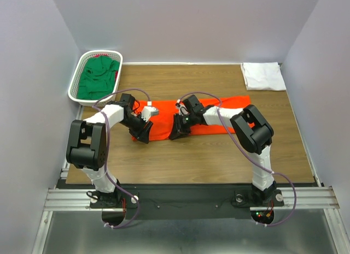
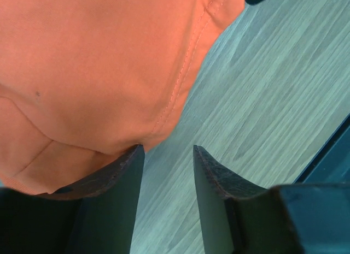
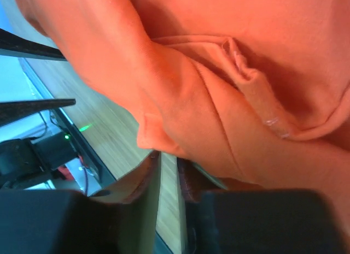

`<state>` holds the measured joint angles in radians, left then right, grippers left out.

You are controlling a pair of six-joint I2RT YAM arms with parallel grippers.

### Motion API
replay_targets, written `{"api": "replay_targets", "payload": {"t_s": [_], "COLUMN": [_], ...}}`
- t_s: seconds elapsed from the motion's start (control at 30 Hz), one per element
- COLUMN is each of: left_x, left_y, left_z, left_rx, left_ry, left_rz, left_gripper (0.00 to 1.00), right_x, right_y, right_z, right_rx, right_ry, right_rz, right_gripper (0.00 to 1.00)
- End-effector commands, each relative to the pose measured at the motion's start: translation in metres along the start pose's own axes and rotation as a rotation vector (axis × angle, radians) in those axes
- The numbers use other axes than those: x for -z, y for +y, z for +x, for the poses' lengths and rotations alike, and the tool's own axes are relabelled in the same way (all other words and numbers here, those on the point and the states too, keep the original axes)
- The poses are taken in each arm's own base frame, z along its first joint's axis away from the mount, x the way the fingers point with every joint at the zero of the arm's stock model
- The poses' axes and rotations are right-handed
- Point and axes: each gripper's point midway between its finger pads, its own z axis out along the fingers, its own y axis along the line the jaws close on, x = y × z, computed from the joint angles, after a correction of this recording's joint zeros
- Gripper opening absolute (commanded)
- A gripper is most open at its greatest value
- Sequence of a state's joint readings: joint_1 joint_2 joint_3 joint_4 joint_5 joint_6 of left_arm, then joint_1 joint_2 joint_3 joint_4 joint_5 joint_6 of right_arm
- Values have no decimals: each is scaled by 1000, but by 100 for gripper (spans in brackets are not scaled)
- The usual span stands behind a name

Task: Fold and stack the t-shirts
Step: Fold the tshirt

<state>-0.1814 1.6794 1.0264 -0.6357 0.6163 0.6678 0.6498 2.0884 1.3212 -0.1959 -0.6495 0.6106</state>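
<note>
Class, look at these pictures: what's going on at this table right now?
Two robot arms work on the orange-red t-shirt, laid as a long strip across the table. The left gripper is open at its near edge; the right gripper has jaws nearly together there, grip unclear. A white t-shirt lies folded at the far right corner; a green t-shirt sits in the basket.

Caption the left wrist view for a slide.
Open left pincer at the hemmed edge of the orange-red t-shirt on the table.

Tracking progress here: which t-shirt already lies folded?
The white t-shirt at the far right corner, a neat square; the orange-red t-shirt is a long strip, the green t-shirt crumpled in the basket.
</note>
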Motion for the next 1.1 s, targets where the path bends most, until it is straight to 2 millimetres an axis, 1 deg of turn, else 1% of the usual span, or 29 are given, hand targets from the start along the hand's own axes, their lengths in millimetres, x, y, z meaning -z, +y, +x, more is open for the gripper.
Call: {"api": "replay_targets", "payload": {"t_s": [0.0,0.03,0.1,0.13,0.3,0.5,0.57,0.67,0.7,0.73,0.77,0.8,0.87,0.9,1.0,1.03,1.07], "left_x": [-3,-5,-6,-6,-1,-4,-3,-4,-5,-6,-6,-6,-6,-6,-2,-1,3], "left_y": [-7,-8,-7,-6,1,5,8,11,12,13,13,13,13,13,12,12,10], "left_z": [8,9,10,12,14,18,13,4,2,-2,-3,-5,-6,-7,-11,-13,-16], "left_rx": [29,35,48,52,70,99,100,111,113,113,114,113,111,108,99,98,92], "left_ry": [24,32,40,46,56,78,63,29,21,11,7,1,-2,-5,-20,-27,-36], "left_rz": [47,54,54,52,3,-4,-18,-22,-22,-21,-16,-11,-9,-11,-13,-14,-16], "left_gripper": [51,50,49,49,49,53,56,56,54,49,45,38,33,27,18,11,7], "right_x": [3,7,10,11,13,16,19,21,20,23,23,24,26,27,30,31,32], "right_y": [18,24,29,32,32,32,32,34,36,37,38,40,43,44,45,46,46], "right_z": [-13,-16,-18,-19,-18,-17,-16,-17,-17,-18,-18,-20,-21,-21,-24,-25,-27], "right_rx": [41,51,61,69,71,73,76,82,85,86,88,91,99,106,107,107,107], "right_ry": [-39,-49,-55,-60,-59,-69,-75,-82,-81,-85,-87,-92,-98,-101,-109,-109,-114], "right_rz": [-28,-37,-47,-51,-55,-48,-47,-54,-58,-65,-66,-70,-76,-79,-84,-88,-92], "right_gripper": [15,9,2,0,1,1,1,1,1,1,1,1,1,1,1,1,1]}}
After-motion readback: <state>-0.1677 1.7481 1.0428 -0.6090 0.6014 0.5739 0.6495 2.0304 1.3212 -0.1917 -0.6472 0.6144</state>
